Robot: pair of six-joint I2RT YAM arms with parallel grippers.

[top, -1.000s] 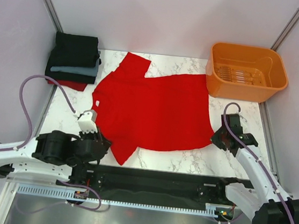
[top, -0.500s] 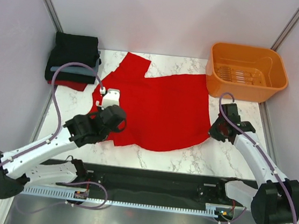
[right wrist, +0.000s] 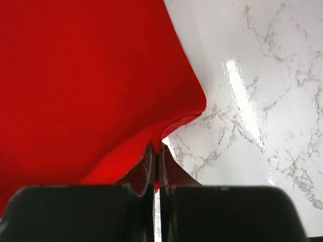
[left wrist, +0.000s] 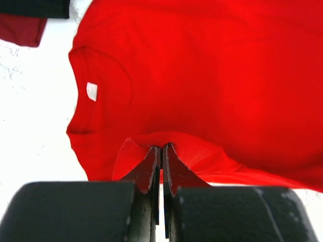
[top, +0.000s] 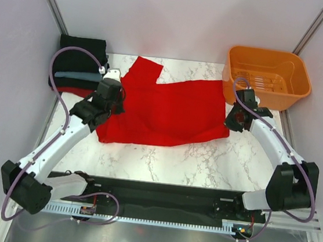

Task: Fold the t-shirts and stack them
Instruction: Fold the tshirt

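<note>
A bright red t-shirt (top: 168,113) lies on the marble table, its near part folded back over itself. My left gripper (top: 113,90) is shut on the shirt's near edge at the shoulder; the left wrist view shows red cloth (left wrist: 202,91) pinched between the jaws (left wrist: 161,151). My right gripper (top: 236,119) is shut on the shirt's right hem; the right wrist view shows the cloth (right wrist: 91,80) pinched at its corner (right wrist: 157,148). A stack of folded shirts (top: 80,65), black over slate-blue over red, sits at the back left.
An orange plastic basket (top: 266,79) stands at the back right, close behind my right gripper. White walls enclose the table on three sides. Bare marble (top: 203,161) shows in front of the shirt. A black rail (top: 159,194) runs along the near edge.
Both grippers have carried the shirt's near edge toward the back, folding the shirt over itself. The left arm swung far from the front left to beside the stack.
</note>
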